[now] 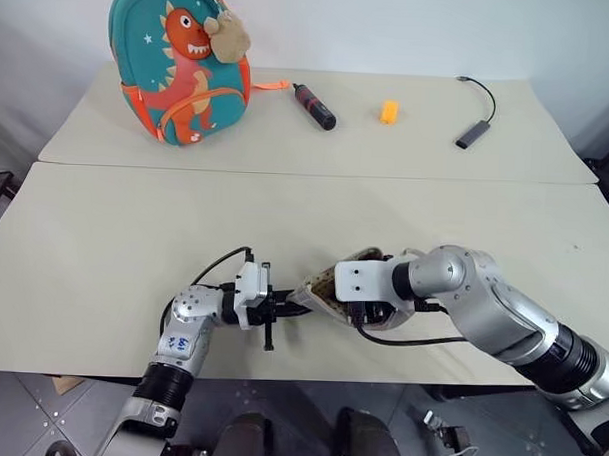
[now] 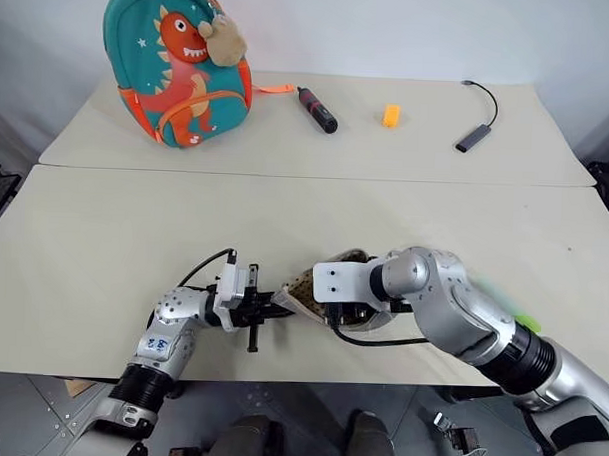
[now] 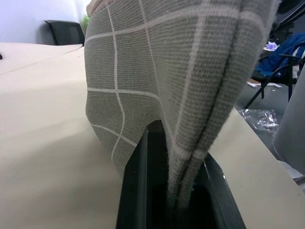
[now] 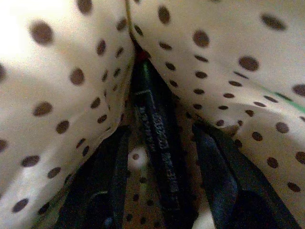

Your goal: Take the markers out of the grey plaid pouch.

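Pouch (image 3: 157, 86), grey plaid, was clamped at one end by my left gripper (image 1: 290, 310) above the near table edge, while my right gripper's (image 4: 162, 181) parted fingers straddled what seemed a dark marker (image 4: 155, 133) inside.

Setting: a lab or test room, not a home. Evidence — two plain beige rectangular desks (image 1: 104, 241) pushed edge to edge before a bare white wall (image 1: 392, 26); grey tiled floor (image 1: 18, 418) below. On the far desk, unrelated props laid well apart: a teal dinosaur-print child's backpack (image 1: 180, 64), a thick black-and-red stick (image 1: 314, 106), a small orange block (image 1: 389, 112), a grey adapter on a black cable (image 1: 475, 132). Left wrist view — a black office chair (image 3: 64, 32) beyond the desk.
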Controlling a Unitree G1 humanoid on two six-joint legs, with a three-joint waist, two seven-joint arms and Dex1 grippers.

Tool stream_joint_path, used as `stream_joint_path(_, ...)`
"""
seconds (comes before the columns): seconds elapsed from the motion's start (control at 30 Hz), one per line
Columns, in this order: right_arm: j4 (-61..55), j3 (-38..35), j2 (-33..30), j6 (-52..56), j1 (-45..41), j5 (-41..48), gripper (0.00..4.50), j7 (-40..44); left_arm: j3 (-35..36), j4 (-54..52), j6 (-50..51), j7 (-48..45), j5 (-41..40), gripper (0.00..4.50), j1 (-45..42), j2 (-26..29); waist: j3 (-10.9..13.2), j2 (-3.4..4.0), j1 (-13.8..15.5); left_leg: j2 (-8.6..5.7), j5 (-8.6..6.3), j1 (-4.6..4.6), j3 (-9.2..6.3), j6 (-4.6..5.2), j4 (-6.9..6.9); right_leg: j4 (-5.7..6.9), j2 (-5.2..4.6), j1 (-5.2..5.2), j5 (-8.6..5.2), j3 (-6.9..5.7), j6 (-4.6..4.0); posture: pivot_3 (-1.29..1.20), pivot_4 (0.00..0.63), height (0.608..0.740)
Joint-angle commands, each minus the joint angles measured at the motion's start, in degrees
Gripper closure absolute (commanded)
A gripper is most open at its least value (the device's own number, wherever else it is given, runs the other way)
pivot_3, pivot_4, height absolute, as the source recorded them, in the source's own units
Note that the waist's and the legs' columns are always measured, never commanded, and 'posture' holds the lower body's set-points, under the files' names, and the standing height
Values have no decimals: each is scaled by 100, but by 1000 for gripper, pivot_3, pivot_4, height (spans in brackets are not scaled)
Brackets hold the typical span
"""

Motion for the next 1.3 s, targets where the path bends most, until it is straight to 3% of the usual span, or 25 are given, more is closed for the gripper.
stream_joint_path(0.03,261,-39,26,-63,91,-69,2910,124,30,-153,-37,-14,-119,4500,-54,-40,0,-1,-1,0,0,0,0,0,0,0,0,0,0,0,0,0,150,740)
stream_joint_path(0.13,166,-206,45,-331,142,6,3816,201,36,-160,-34,4,-112,4500,-48,-27,0,-1,-5,1,0,0,0,-1,0,1,0,0,0,0,0,0,150,740)
stream_joint_path(0.17,106,-299,48,-476,170,78,3912,239,36,-166,-29,11,-111,4500,-44,-23,0,-1,-5,1,1,0,0,-2,0,1,1,-1,0,0,0,0,150,740)
stream_joint_path(0.37,-137,-1125,-33,-1219,463,560,3912,402,55,-179,15,30,-116,4500,-19,17,0,-1,-4,1,1,0,1,-1,-1,0,1,-2,0,0,0,0,150,740)
stream_joint_path(0.5,139,-2003,-361,-2884,1122,1341,3912,992,68,-185,44,38,-121,4500,0,38,1,-2,31,-1,1,-1,1,-1,-3,-3,1,0,0,-2,0,0,150,740)
stream_joint_path(0.63,633,-2565,-288,-3918,1626,1646,3913,1003,68,-196,51,45,-119,4500,15,41,2,-4,9,-1,0,0,5,0,-4,-6,1,3,1,-2,2,0,150,740)
stream_joint_path(0.8,969,-3110,-138,-4382,2082,2449,3913,1267,74,-219,66,62,-123,4500,38,43,2,-4,9,1,1,2,8,-1,-3,-4,2,3,1,-2,2,0,150,740)
stream_joint_path(1.0,668,-3764,-75,-3575,2256,3595,3913,1138,86,-269,70,66,-125,4500,87,82,2,-4,32,2,1,2,5,-1,-1,-3,2,4,1,-2,1,0,150,740)
stream_joint_path(1.17,10,-4396,-127,-2191,2425,4895,3913,572,108,-310,58,66,-126,4500,142,110,2,-4,50,4,1,2,-2,-1,-1,-2,1,3,1,-2,1,0,150,740)
stream_joint_path(1.3,-478,-5258,-357,-665,2332,7132,3914,-439,30,-334,94,-127,-139,4500,162,183,2,-4,111,4,0,2,-20,0,-2,-3,0,2,1,0,1,0,150,740)
